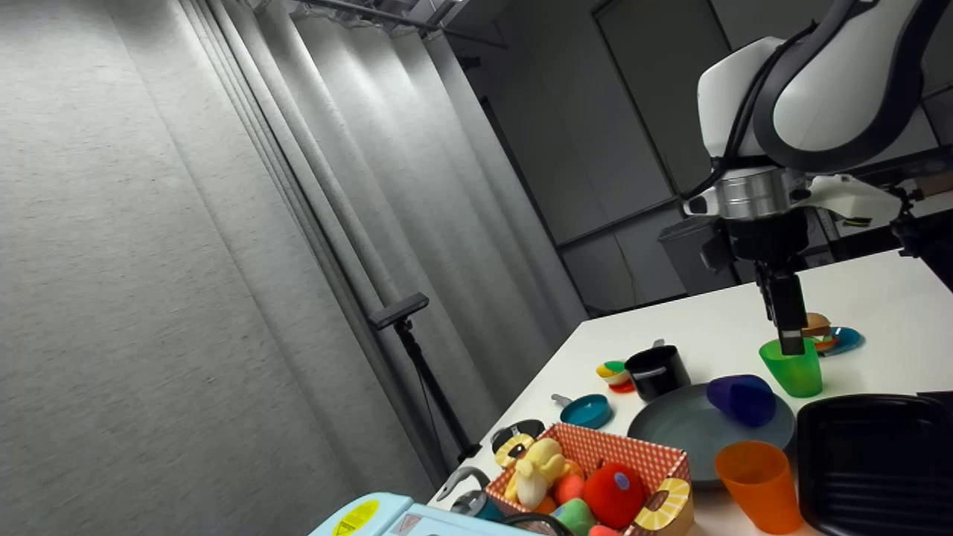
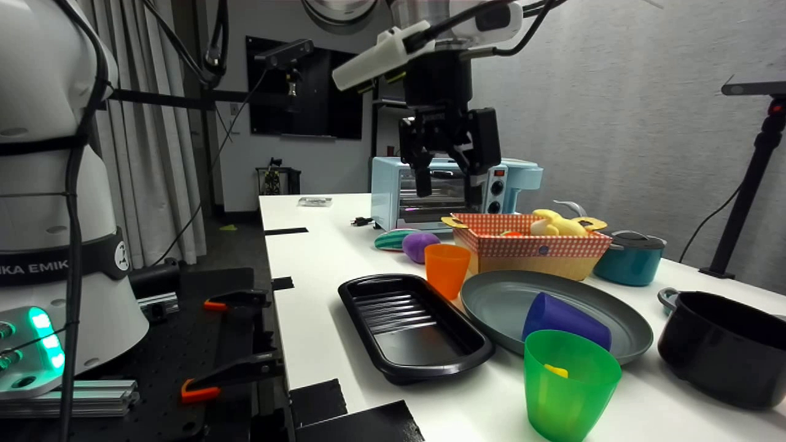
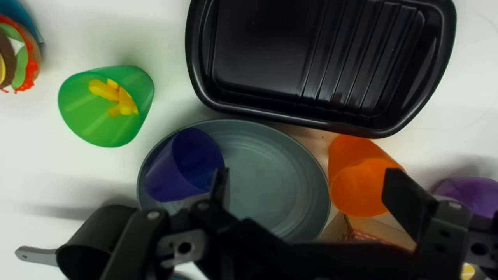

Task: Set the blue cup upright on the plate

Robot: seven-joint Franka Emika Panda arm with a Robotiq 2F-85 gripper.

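Wrist view: I saw the blue cup [image 3: 183, 165] lying sideways on the plate [image 3: 266, 184], the empty pincer [image 3: 307, 172] gaping wide.

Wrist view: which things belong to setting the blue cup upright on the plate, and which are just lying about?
For the job:
blue cup, lying on its side
plate, under the cup
gripper, open

Just lying about:
green cup, with yellow pieces inside
orange cup
black tray
black pot
toy burger, cut off by the edge
blue dish
purple item, partly hidden
basket, mostly hidden
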